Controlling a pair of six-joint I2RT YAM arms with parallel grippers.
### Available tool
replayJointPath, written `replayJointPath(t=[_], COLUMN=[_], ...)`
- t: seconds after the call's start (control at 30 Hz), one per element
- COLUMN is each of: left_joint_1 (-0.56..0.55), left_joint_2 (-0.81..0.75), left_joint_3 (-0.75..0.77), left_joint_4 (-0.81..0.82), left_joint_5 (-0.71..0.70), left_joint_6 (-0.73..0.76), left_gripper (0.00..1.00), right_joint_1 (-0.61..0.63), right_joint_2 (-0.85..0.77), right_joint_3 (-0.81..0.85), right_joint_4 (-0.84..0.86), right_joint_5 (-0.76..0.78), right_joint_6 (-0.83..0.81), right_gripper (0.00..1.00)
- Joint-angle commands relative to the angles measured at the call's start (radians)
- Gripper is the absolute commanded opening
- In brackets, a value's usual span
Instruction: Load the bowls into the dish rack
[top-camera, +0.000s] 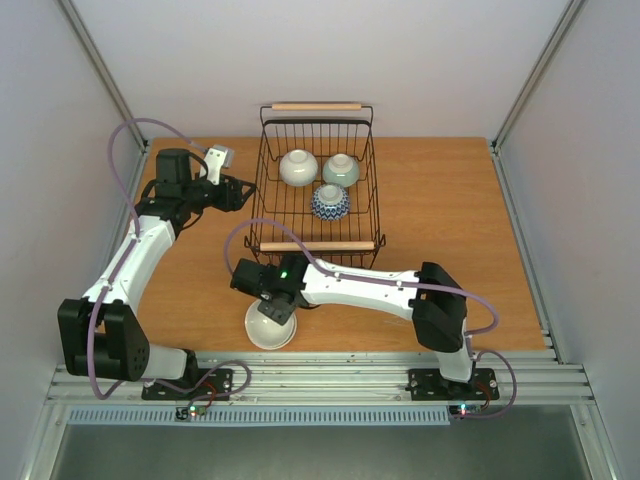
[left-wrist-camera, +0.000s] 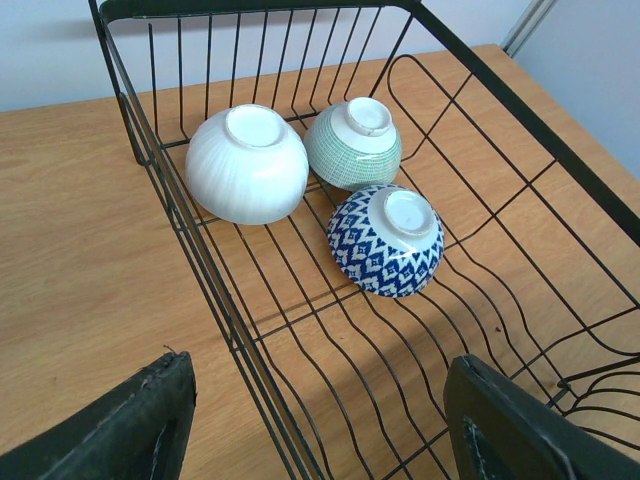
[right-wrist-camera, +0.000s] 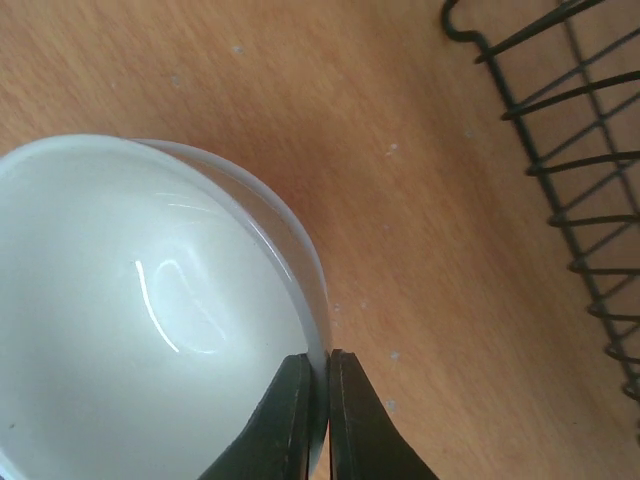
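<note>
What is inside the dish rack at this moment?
Three bowls sit upside down in the dish rack: a white bowl, a pale green bowl and a blue-and-white bowl. Their insides face down, so they cannot be seen.

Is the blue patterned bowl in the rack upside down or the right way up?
Upside down. The blue-and-white bowl shows its white foot ring on top, rim down in the dish rack.
</note>
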Motion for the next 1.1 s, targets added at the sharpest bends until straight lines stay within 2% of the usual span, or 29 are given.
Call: replayJointPath(t=[0.0,0.33,0.47,0.7,0.83,1.07], left_joint_1=[0.007,0.009,0.009,0.010,0.010,0.010], left_joint_2=[-0.032,-0.038,-0.039,-0.044,-0.045,-0.043], left_joint_3=[0.002,0.005,0.013,0.030,0.027,0.021], left_joint_4=[0.033,0.030,0.023,-0.002,-0.003,0.003], left_joint_5=[0.008,0.002,0.001,0.118,0.191,0.342], left_joint_6=[-0.006,-0.012,-0.011,-0.001,0.007,0.013], left_gripper=[0.68,0.68,0.68,0.68,0.68,0.68], right_joint_1=[0.003,-0.014,-0.030,-0.189,-0.284,-0.349], right_joint_2=[-0.108,-0.264,-0.301,-0.327,-0.274,-0.105], right_joint_3=[0.009,0.100,0.172,0.277,0.372,0.545], right_joint_4=[-0.020,-0.054,-0.062,-0.003,0.020,0.034], right_joint_5=[0.101,0.239,0.346,0.413,0.428,0.454], right_joint_6=[-0.017,-0.099,-0.146,-0.228,-0.261,-0.323], right_gripper=[0.01,0.01,0.01,0.01,0.01,0.01])
